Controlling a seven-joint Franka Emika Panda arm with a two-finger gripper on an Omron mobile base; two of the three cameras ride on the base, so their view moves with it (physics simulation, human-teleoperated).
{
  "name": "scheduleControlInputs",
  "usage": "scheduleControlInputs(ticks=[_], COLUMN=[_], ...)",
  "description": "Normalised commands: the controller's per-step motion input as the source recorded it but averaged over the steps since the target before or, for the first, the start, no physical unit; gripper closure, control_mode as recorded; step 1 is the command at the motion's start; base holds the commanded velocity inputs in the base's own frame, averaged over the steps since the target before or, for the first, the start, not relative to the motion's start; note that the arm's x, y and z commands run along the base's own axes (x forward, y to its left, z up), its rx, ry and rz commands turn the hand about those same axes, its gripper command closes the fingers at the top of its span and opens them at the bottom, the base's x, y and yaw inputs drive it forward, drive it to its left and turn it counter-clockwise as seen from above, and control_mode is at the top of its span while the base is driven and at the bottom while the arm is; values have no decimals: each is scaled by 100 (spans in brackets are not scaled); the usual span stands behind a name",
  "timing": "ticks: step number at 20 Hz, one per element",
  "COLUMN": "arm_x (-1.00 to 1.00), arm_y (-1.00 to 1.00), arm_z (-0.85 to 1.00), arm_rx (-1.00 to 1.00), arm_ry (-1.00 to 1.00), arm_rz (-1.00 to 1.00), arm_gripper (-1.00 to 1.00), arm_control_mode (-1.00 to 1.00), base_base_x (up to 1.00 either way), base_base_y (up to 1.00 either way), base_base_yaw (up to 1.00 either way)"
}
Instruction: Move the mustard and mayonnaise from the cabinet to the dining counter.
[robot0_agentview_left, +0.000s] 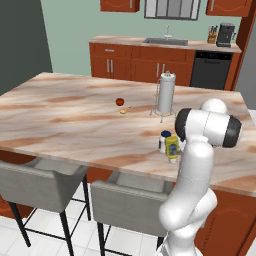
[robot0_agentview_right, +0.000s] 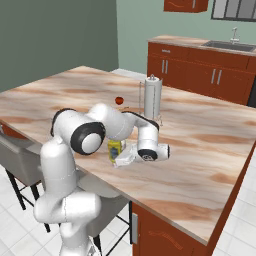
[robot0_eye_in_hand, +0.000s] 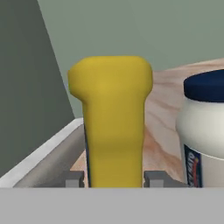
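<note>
Step in hand: placing the mustard (robot0_eye_in_hand: 111, 122) on the dining counter (robot0_agentview_left: 65, 115). Gripper (robot0_eye_in_hand: 114, 178) is clamped on the bottle; hand view shows one finger tip each side of the yellow body, against it. Bottle stands upright near the counter's near edge, toward the robot-side corner, with the mayonnaise (robot0_agentview_left: 164, 140) just beside it, upright and already on the top. Whether the two containers touch: cannot tell.

Next move (judgement): confirm bottle base is seated, spread the fingers, then back the hand straight off w/o sweeping sideways toward the jar.

Clearances: near edge is close, so a nudge toward the robot could tip the bottle off. Paper-towel roll (robot0_agentview_left: 166, 92) stands further in; small red fruit (robot0_agentview_left: 120, 101) well apart. Wide bare marble toward the far edge.
</note>
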Motion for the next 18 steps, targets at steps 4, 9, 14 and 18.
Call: scheduleControlInputs(ticks=[4, 9, 14, 18], arm_x=[34, 32, 33, 11], arm_y=[-4, -3, -1, 10], arm_z=[-13, -15, -14, -18], arm_rx=[0, 0, 0, 0], arm_ry=[-11, -10, -9, -15], arm_rz=[3, 4, 3, 2], arm_gripper=[100, 100, 100, 100], arm_control_mode=[-100, -100, -100, -100], base_base_x=[0, 0, 0, 0], base_base_y=[0, 0, 0, 0], base_base_yaw=[0, 0, 0, 0])
